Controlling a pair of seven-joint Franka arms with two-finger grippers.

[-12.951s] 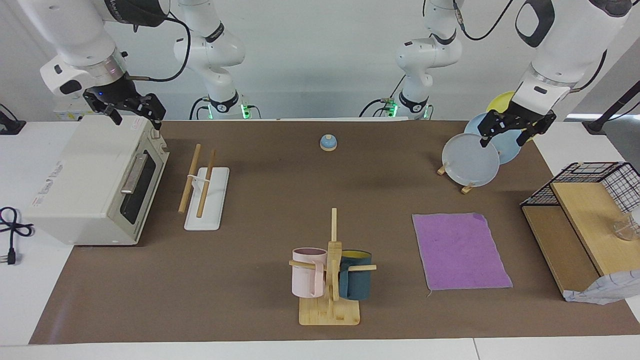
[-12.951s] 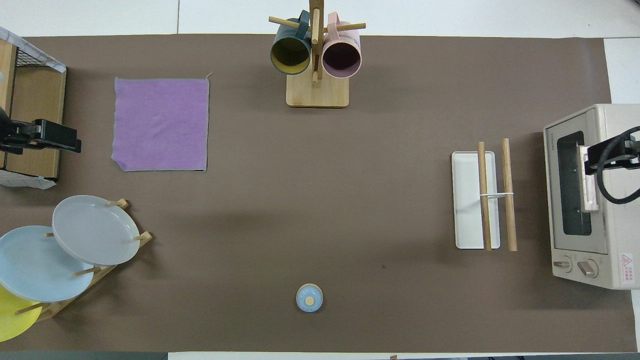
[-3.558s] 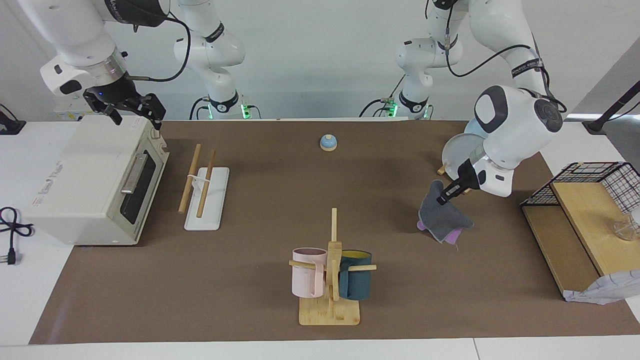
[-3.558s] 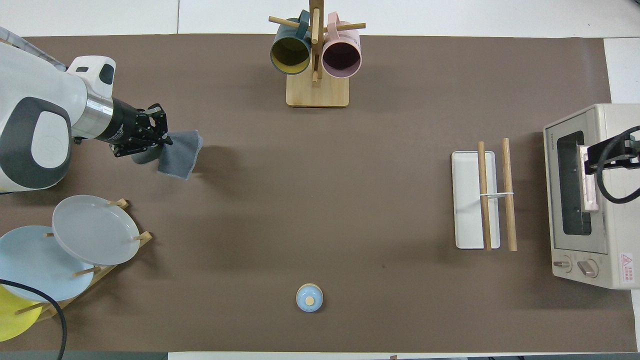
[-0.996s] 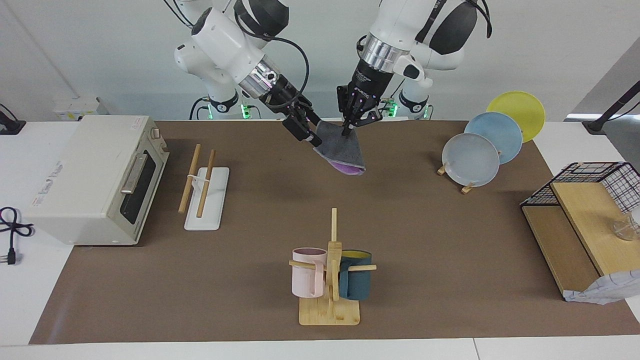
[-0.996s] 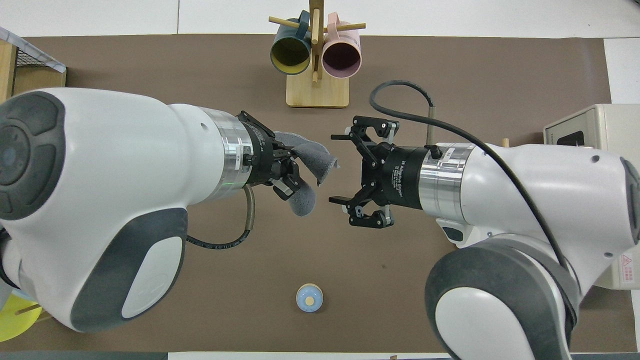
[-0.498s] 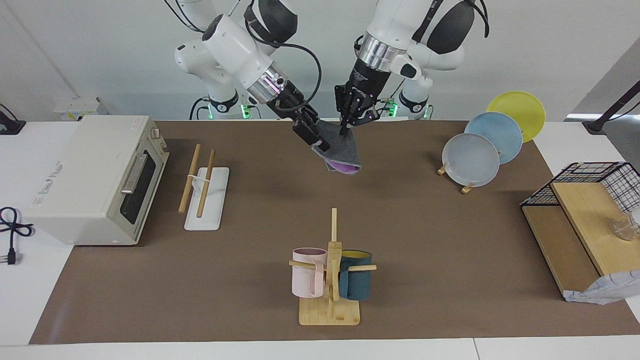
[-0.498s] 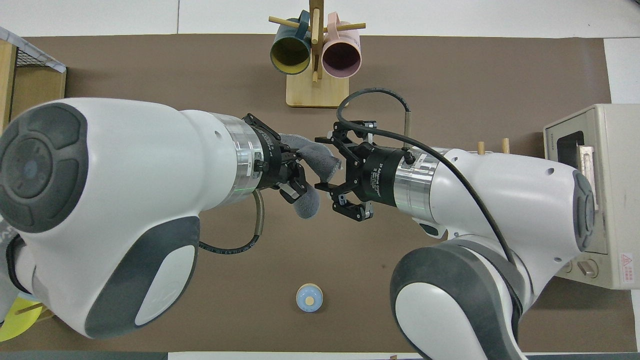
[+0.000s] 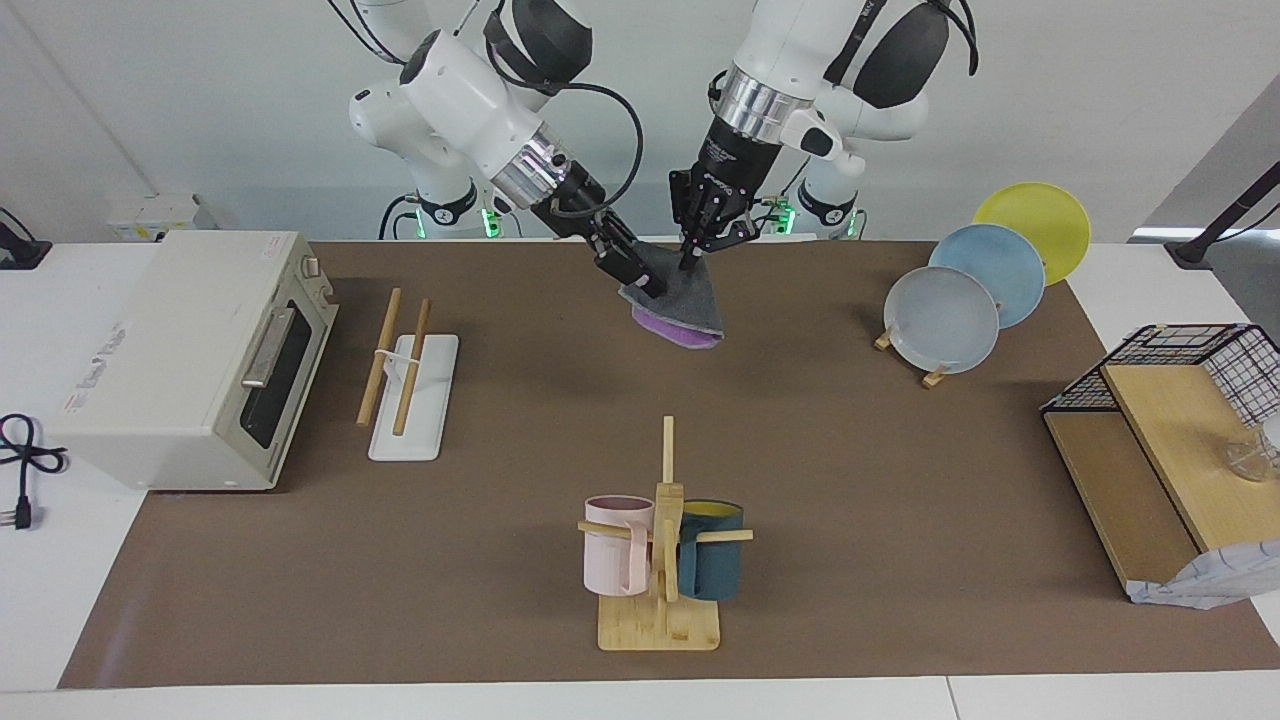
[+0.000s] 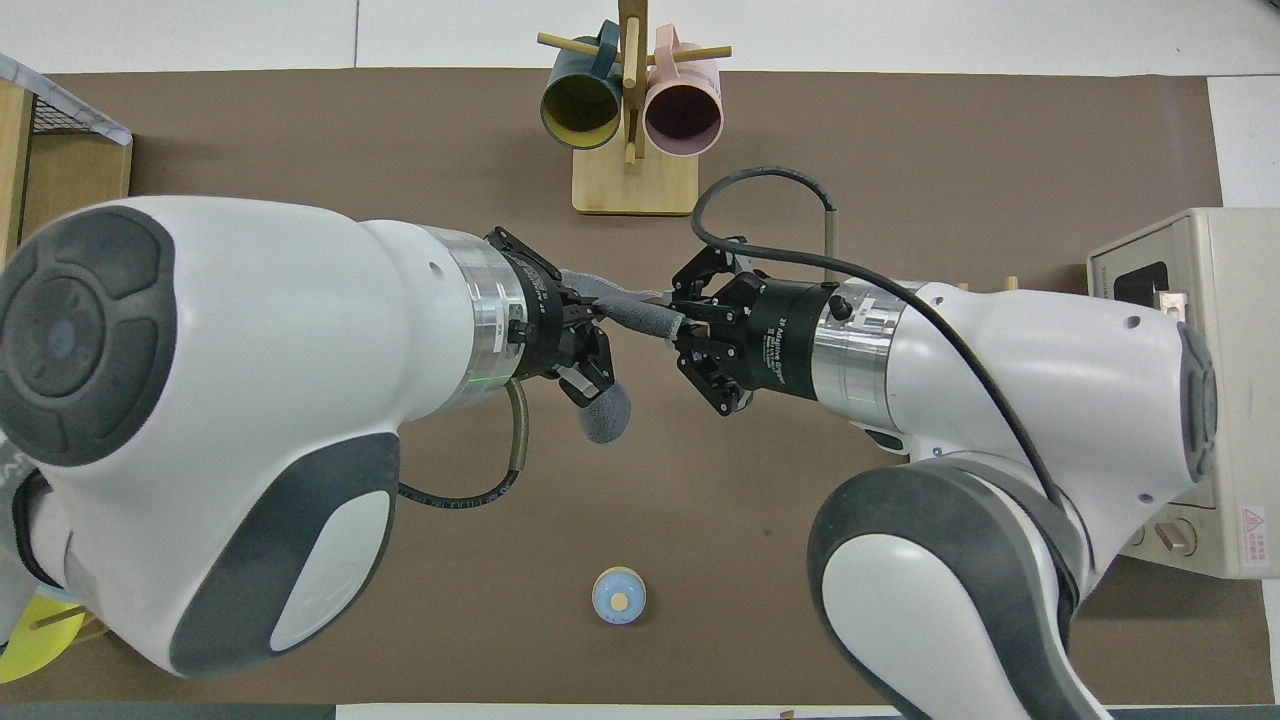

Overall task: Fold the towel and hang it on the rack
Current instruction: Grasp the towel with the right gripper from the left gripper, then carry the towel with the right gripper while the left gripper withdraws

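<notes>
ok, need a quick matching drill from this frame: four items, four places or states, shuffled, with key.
1 towel
2 rack
3 pink mug
4 grey plate

A on the plate stand
B held up by both tools
C beside the toaster oven, nothing on it
D hanging on the mug tree

Pairs: 1-B, 2-C, 3-D, 4-A

Colours on your brown-matted table

Your towel [image 9: 682,300] shows dark grey outside, purple beneath; the mugs at lower centre are pink [image 9: 611,557] and teal [image 9: 712,564]; the plates at upper right are grey [image 9: 940,320], pale blue [image 9: 1003,268], yellow [image 9: 1040,215].
</notes>
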